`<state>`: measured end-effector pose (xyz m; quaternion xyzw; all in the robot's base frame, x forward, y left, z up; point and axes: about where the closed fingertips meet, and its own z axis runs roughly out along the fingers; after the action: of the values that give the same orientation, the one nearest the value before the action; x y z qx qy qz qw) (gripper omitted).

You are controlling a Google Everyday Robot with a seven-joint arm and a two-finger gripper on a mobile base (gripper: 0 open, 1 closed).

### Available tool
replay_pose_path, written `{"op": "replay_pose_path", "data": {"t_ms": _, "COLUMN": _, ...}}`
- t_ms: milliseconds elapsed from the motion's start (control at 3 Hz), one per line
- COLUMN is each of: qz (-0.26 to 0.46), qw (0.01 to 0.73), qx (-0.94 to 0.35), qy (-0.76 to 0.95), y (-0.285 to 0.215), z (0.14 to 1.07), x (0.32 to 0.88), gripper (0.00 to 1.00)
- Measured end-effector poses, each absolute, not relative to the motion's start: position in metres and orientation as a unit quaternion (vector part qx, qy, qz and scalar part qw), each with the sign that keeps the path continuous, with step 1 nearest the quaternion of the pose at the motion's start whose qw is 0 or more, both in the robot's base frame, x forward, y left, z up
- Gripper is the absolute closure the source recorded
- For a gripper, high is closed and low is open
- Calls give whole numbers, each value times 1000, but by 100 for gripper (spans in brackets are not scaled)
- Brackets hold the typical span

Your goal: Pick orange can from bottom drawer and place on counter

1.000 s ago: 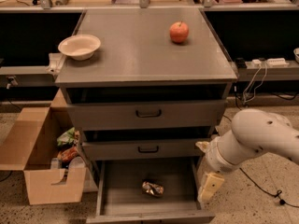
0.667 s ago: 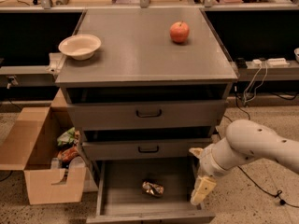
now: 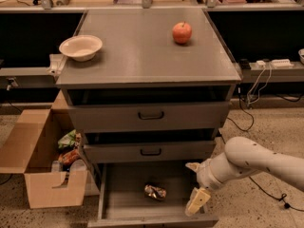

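My gripper [image 3: 194, 184] hangs over the right end of the open bottom drawer [image 3: 118, 189], at about 5 o'clock in my view. Its two pale fingers [image 3: 197, 201] stand spread apart, with nothing between them. One finger points down toward the drawer's front right corner; the other sits higher, just under the middle drawer [image 3: 190, 151]. The arm [image 3: 256, 163], thick and white, runs off toward 3 o'clock and leaves my view at the right edge.

The can [image 3: 155, 191] lies at 9 o'clock from the gripper, near it but apart. It rests on the drawer's flat grey floor, roughly midway between the side walls, crumpled and glinting.

At 12 o'clock from the can, the middle drawer shows a black handle and looks pulled out a little. Above it the top drawer [image 3: 109, 118] has the same kind of handle and also looks pulled out a little.

The counter [image 3: 137, 56] caps the cabinet. On it I see an apple [image 3: 182, 33] toward 1 o'clock, near the far right, and a pale bowl [image 3: 80, 47] toward 10 o'clock, close to the left edge. The two are well apart.

On the floor at 9 o'clock from the cabinet stands a cardboard box [image 3: 33, 160] with its flaps open and some coloured wrappers inside. At 3 o'clock from the cabinet, cables [image 3: 254, 82] trail down to the floor
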<state>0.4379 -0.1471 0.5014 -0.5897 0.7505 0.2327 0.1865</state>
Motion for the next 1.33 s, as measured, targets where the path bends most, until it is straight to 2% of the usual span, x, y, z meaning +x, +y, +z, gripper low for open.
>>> {"op": "replay_pose_path", "data": {"t_ms": 333, "qz": 233, "qw": 187, "qx": -590, "qy": 751, "y": -147, "z": 501, "x": 438, "gripper": 0}}
{"op": "replay_pose_path", "data": {"t_ms": 1000, "qz": 255, "qw": 198, "qx": -594, "qy": 737, "y": -138, "z": 410, "x": 461, "gripper": 0}}
{"op": "replay_pose_path", "data": {"t_ms": 1333, "qz": 300, "qw": 210, "qx": -587, "qy": 722, "y": -126, "z": 353, "x": 469, "gripper": 0}}
